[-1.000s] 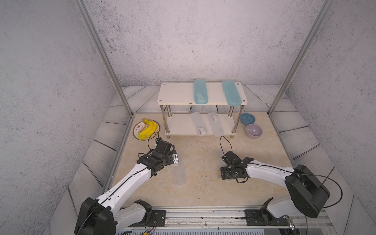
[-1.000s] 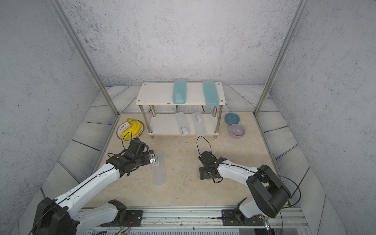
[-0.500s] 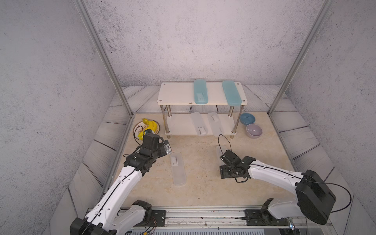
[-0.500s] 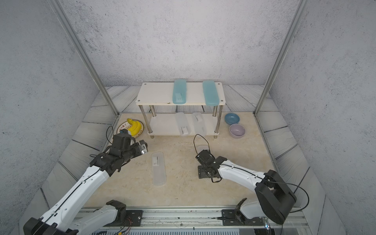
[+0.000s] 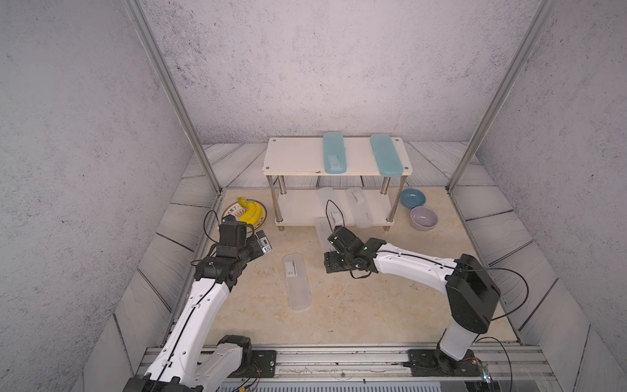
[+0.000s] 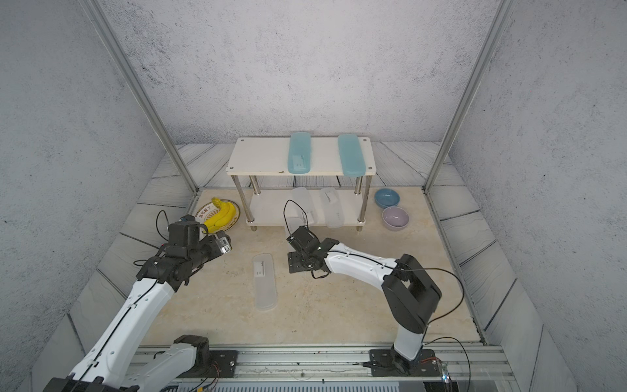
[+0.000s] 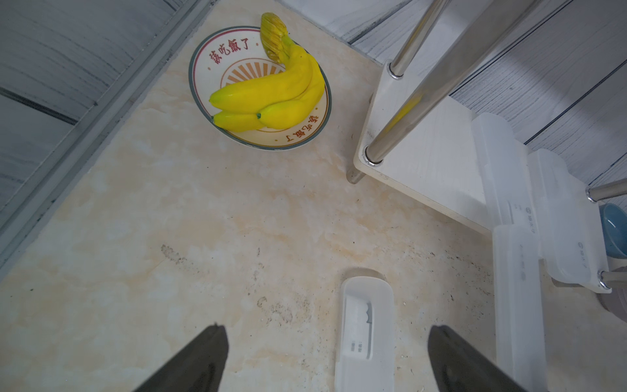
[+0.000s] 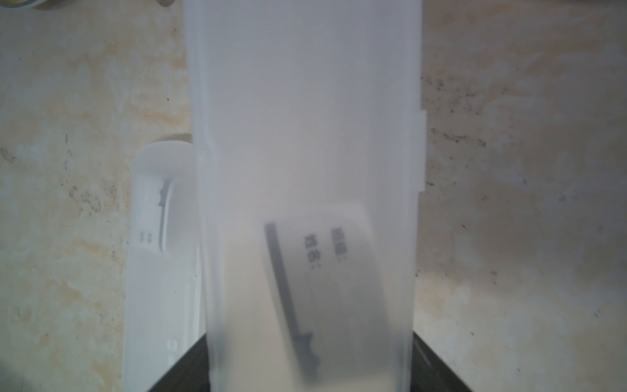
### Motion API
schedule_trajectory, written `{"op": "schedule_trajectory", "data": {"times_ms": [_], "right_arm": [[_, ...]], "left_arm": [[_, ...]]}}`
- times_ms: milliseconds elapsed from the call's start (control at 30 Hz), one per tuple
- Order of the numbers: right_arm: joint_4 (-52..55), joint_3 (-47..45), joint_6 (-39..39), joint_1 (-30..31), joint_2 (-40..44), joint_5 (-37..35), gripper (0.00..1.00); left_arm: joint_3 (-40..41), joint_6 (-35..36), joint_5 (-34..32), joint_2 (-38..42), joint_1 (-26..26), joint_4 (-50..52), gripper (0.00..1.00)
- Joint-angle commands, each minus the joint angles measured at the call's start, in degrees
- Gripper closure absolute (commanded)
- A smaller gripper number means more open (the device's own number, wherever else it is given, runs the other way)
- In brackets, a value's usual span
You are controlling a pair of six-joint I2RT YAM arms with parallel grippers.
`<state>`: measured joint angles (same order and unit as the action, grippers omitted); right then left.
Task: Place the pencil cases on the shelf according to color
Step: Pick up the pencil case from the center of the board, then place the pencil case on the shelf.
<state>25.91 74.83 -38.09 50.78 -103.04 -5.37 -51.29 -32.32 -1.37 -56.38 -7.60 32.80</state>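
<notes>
While its dark jaws stand wide apart, the left pincer (image 7: 327,327) hovers over the beige marbled desk (image 5: 373,315), near a round printed plate (image 7: 200,57) bearing a bunch of yellow bananas (image 5: 251,214). Right of it, a long frosted clear-white plastic pencil case (image 5: 297,286) lies flat on the desk. The right pincer (image 8: 309,337) clamps a second frosted case (image 8: 305,135) by its long sides, with the case's far end at the lower board's front edge on the two-tier white shelf (image 5: 295,159) with chrome legs. That board carries two more frosted cases (image 5: 359,208); the top board carries two translucent teal-blue cases (image 5: 334,157). Beside the shelf stand a round blue bowl (image 5: 413,197) and a lilac bowl (image 5: 423,218).
</notes>
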Motion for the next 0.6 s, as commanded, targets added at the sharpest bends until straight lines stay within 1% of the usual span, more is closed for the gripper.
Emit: {"op": "schedule_trajectory", "data": {"times_ms": [0, 167, 300, 467, 567], "right_arm": [[-0.7, 7.3, 2.2, -0.1, -4.3, -0.2, 0.31], [1.2, 17.5, 2.4, 0.0, -12.1, -0.4, 0.31], [1.2, 23.5, 1.5, -0.2, -18.1, -0.5, 0.32], [-3.0, 25.7, -0.6, -1.1, -21.7, -0.8, 0.32], [-4.6, 27.2, -0.5, -1.4, -22.7, -3.4, 0.32]], "left_arm": [[1.1, 0.8, 2.7, 0.5, 1.1, -0.6, 0.01], [1.7, 0.9, 5.5, 0.0, 1.6, -1.9, 0.01], [2.6, 0.8, 5.9, -0.4, 1.7, -2.8, 0.01], [3.8, -0.9, 7.6, -0.2, 1.7, -3.2, 0.01], [5.3, -2.0, 8.7, 0.3, 1.7, -4.5, 0.01]]}}
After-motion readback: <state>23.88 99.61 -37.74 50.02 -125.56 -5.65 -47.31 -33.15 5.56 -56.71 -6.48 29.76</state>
